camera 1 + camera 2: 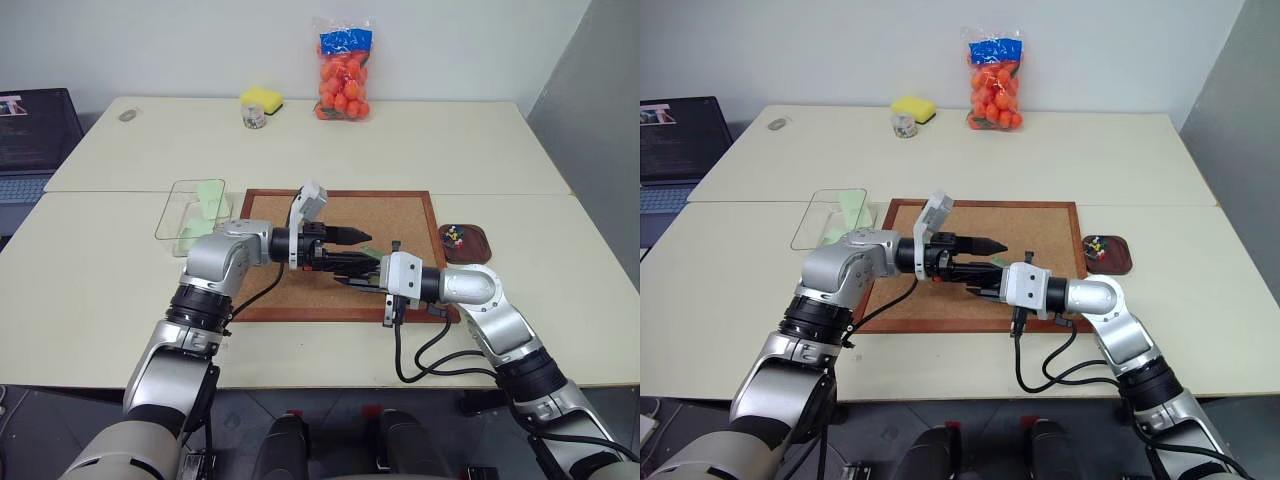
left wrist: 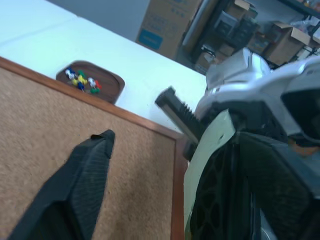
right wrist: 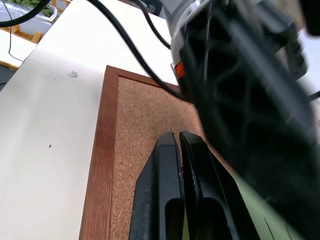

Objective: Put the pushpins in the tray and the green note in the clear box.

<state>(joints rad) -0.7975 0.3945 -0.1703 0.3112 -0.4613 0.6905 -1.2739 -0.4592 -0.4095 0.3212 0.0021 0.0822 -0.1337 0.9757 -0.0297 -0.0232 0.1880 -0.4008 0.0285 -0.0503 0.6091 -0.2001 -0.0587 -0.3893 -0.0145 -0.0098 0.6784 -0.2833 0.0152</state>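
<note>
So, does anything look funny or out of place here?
Mostly tidy. One thing stands out: the green note is up in the air over the cork board, and it seems pinched by the shut right end effector rather than lying in the clear box. The pushpins sit neatly in the tray.

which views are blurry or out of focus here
Left wrist view: the silver right gripper and pale mint-green paper note close to the lens are soft; right wrist view: the black left gripper is smeared, the brown cork board sharper; both eye views crisp.
</note>
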